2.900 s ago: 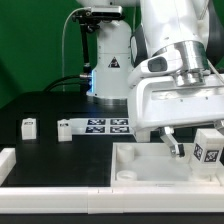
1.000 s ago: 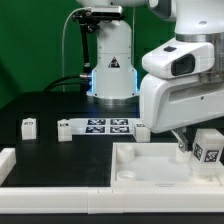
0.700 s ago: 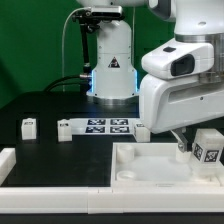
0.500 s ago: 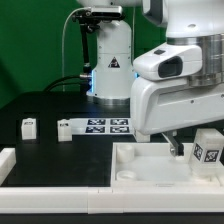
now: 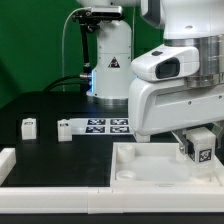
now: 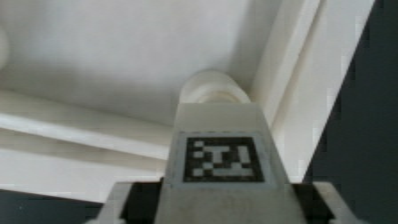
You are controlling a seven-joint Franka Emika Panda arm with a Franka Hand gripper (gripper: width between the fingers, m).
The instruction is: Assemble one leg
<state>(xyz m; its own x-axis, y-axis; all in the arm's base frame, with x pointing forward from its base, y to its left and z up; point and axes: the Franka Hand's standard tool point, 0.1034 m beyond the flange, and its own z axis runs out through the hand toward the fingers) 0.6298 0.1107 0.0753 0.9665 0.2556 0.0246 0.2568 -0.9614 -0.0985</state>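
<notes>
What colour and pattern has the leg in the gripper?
The leg is white with a black-and-white square marker tag; clearest in the wrist view.

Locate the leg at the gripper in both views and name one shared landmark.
Exterior view: the leg, low at the exterior view's right, over the white panel.
Wrist view: the leg mid-picture, tag toward the camera, held in the gripper.
Shared landmark: the white panel beneath the leg.
</notes>
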